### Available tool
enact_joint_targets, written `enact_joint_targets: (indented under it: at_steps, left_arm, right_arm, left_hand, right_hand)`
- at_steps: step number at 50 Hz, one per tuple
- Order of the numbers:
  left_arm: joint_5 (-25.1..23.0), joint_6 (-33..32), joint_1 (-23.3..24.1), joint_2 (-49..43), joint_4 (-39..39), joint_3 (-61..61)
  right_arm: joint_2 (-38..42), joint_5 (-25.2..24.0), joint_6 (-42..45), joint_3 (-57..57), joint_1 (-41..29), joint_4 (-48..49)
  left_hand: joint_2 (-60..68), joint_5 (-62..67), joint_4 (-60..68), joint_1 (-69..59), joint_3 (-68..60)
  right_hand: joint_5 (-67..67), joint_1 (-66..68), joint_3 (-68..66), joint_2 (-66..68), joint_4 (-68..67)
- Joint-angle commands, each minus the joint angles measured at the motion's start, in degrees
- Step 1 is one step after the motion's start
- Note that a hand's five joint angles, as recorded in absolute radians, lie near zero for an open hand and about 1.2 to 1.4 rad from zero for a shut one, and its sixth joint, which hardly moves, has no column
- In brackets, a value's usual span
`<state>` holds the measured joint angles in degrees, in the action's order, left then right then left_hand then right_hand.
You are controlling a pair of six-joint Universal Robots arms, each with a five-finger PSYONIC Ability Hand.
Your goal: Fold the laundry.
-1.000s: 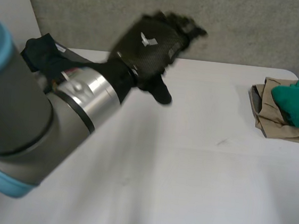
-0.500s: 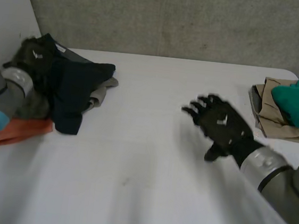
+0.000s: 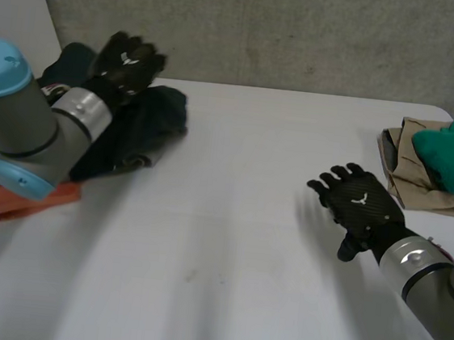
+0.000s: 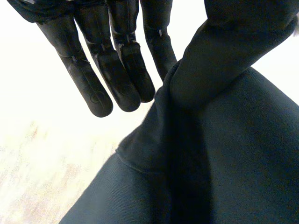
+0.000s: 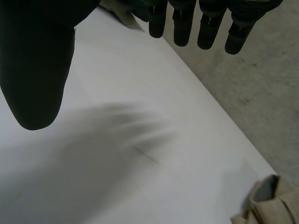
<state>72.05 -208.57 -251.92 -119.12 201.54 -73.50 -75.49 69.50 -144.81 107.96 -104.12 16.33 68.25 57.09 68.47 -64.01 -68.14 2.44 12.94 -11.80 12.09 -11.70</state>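
Starting the fold: picking a garment from the far-left pile.
My left hand (image 3: pixel 126 60) holds the dark garment (image 3: pixel 155 118) pinched between thumb and index finger; my right hand (image 3: pixel 359 204) hovers spread over the tabletop (image 3: pixel 230 219). Next I should drag the cloth to the centre.

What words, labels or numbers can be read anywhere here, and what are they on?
No text here can be read.
On the left hand: a small white mark on its back, too blurred to read.
On the right hand: a similar white mark, not legible as letters.
On the dark clothes and the tan cloth: no label visible.
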Motion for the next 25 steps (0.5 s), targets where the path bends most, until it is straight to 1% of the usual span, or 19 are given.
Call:
enact_joint_targets:
  at_steps: [1,2,3,6,9,11,12,13,14,15,17,18,21,22,25]
  left_arm:
    - [-0.4,10.2,12.9,3.6,0.8,-3.9]
    - [-0.5,11.1,14.8,3.3,0.9,-4.3]
    - [-0.7,12.4,18.2,2.1,1.0,-4.8]
    - [-0.6,14.7,22.5,-1.9,0.9,-4.9]
    - [-1.1,15.3,24.5,-3.9,0.8,-5.2]
    - [-2.6,15.5,25.4,-4.7,0.8,-5.9]
    - [-3.2,15.5,25.4,-4.5,0.8,-6.5]
    - [-3.7,15.5,25.4,-4.4,0.9,-6.9]
    - [-3.7,15.0,25.1,-3.7,0.8,-7.8]
    - [-3.6,15.0,25.0,-2.9,0.7,-8.1]
    - [-3.2,15.1,24.3,-0.3,0.7,-9.1]
    - [-2.6,15.2,22.9,2.8,0.5,-10.5]
    - [-1.0,15.2,19.9,6.9,0.3,-13.1]
    - [0.3,15.3,18.1,9.8,0.2,-14.5]
    - [2.6,15.3,16.1,14.5,0.0,-16.8]
  right_arm:
    - [-1.1,2.7,-1.7,0.0,2.5,1.5]
    - [-1.2,3.6,-3.1,-0.1,3.3,2.0]
    - [-1.2,4.0,-3.9,-0.2,3.7,2.2]
    - [-1.2,5.6,-7.0,-0.7,5.1,2.4]
    - [-1.2,6.2,-8.4,-1.0,5.9,2.4]
    - [-1.1,6.3,-8.9,-1.4,6.9,2.4]
    - [-1.1,6.3,-9.0,-1.5,7.2,2.3]
    - [-1.1,6.2,-9.1,-1.6,7.5,2.3]
    - [-1.0,5.8,-9.1,-1.7,8.2,2.3]
    - [-1.0,5.6,-9.1,-1.8,8.4,2.2]
    - [-1.0,5.5,-9.1,-2.0,8.6,2.2]
    - [-1.0,5.4,-9.0,-2.2,8.5,2.1]
    - [-0.9,5.1,-8.8,-3.3,8.5,1.9]
    - [-0.9,4.9,-8.7,-4.4,8.5,1.6]
    - [-0.7,4.0,-8.5,-5.9,8.1,1.2]
  left_hand:
    - [11.7,12.9,11.5,-16.0,-11.9]
    - [11.7,12.9,11.5,-16.0,-11.9]
    - [11.7,12.9,11.5,-16.0,-11.9]
    - [11.7,12.9,11.5,-16.0,-11.9]
    - [11.7,12.9,11.5,-16.0,-11.9]
    - [11.7,12.9,11.5,-16.0,-11.9]
    - [2.4,3.6,2.2,-6.7,-2.6]
    - [-10.5,-9.3,-10.7,6.2,10.4]
    - [-32.1,-30.9,-32.3,27.8,32.0]
    - [-36.1,-35.0,-36.4,31.9,36.0]
    - [-37.0,-35.8,-37.2,32.8,36.9]
    - [-38.2,-37.0,-38.4,33.9,38.1]
    - [-39.5,-38.4,-39.8,35.3,39.4]
    - [-39.7,-38.5,-39.9,35.5,39.6]
    - [-40.5,-39.4,-40.8,36.3,40.4]
  right_hand:
    - [-2.4,-2.9,1.8,-2.1,1.7]
    - [-2.4,-2.9,1.8,-2.1,1.7]
    - [-2.4,-2.9,1.8,-2.1,1.7]
    - [-2.4,-2.9,1.8,-2.1,1.7]
    - [-2.4,-2.9,1.8,-2.1,1.7]
    - [-2.4,-2.9,1.8,-2.1,1.7]
    - [-2.4,-2.9,1.8,-2.1,1.7]
    - [-2.4,-2.9,1.8,-2.1,1.7]
    - [-2.4,-2.9,1.8,-2.1,1.7]
    - [-2.4,-2.9,1.8,-2.1,1.7]
    - [-2.4,-2.9,1.8,-2.1,1.7]
    - [-2.4,-2.9,1.8,-2.1,1.7]
    - [-2.4,-2.9,1.8,-2.1,1.7]
    - [-2.4,-2.9,1.8,-2.1,1.7]
    - [-2.4,-2.9,1.8,-2.1,1.7]
